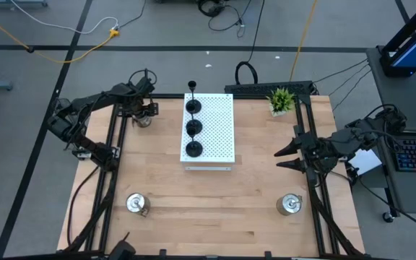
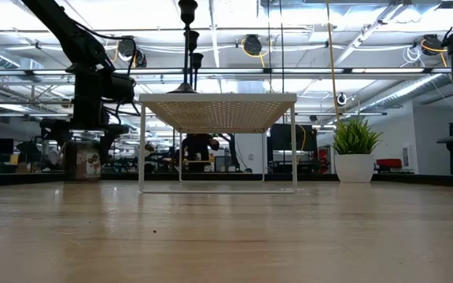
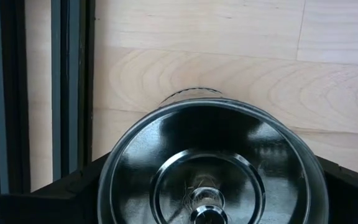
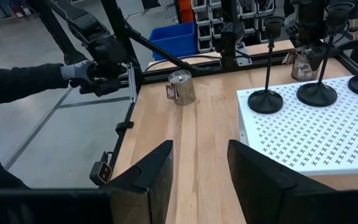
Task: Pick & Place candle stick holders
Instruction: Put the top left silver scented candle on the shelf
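Note:
Three black candle stick holders [image 1: 193, 127] stand in a row on the white perforated board [image 1: 219, 133], on their round bases. One silver holder [image 3: 210, 168] stands at the table's far left, and my left gripper [image 1: 144, 115] is over it, shut on it. It also shows in the low view [image 2: 82, 161], its bottom on the table. Two more silver holders stand near the front edge, at the left [image 1: 136, 204] and at the right [image 1: 289, 204]. My right gripper [image 1: 284, 159] is open and empty at the table's right side, pointing left. My left gripper comes from above, pointing down. One finger [image 3: 73, 190] is on each side of the silver holder's round wall [image 3: 114, 168], just below its rim. The holder stands upright, and its bottom seems to rest on the table.
A small green potted plant [image 1: 281, 100] stands at the table's far right. Dark frame rails [image 1: 114, 166] run along the table's left and right sides. A person's dark sleeve and gloved hand [image 4: 73, 71] show beyond the table's front edge. Bare wood lies between the board and the front holders.

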Available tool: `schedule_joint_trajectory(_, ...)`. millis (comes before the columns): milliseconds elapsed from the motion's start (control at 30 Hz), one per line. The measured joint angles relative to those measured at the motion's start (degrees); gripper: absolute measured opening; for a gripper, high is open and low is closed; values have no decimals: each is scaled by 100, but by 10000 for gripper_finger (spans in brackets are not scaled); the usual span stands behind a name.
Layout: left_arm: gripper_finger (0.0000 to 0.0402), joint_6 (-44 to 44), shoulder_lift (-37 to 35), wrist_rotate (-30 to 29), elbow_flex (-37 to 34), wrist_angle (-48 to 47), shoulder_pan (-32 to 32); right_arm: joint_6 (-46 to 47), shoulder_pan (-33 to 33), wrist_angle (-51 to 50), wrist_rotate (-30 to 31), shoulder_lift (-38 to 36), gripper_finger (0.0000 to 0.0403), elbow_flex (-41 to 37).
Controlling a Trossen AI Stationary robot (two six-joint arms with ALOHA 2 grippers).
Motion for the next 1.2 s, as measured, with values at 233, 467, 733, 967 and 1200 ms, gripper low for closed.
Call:
schedule_joint_trajectory(233, 354, -25, -220, 140, -20, -377, -37, -4, 0, 1, 0, 0, 144, 0)
schedule_joint_trajectory(467, 354, -261, -1116, 334, -20, -662, -133, -199, -1, 1, 0, 0, 144, 0)
schedule_joint_trajectory(733, 354, -921, -2316, 763, -15, -1187, -507, -477, 0, 1, 0, 0, 144, 0)
schedule_joint_trajectory(967, 354, -1633, -2960, 1118, -15, -1547, -1356, -698, -1, 1, 0, 0, 144, 0)
schedule_joint_trajectory(1200, 354, -2330, -3069, 1266, 360, -1687, -2520, -939, 0, 82, 0, 0, 144, 0)
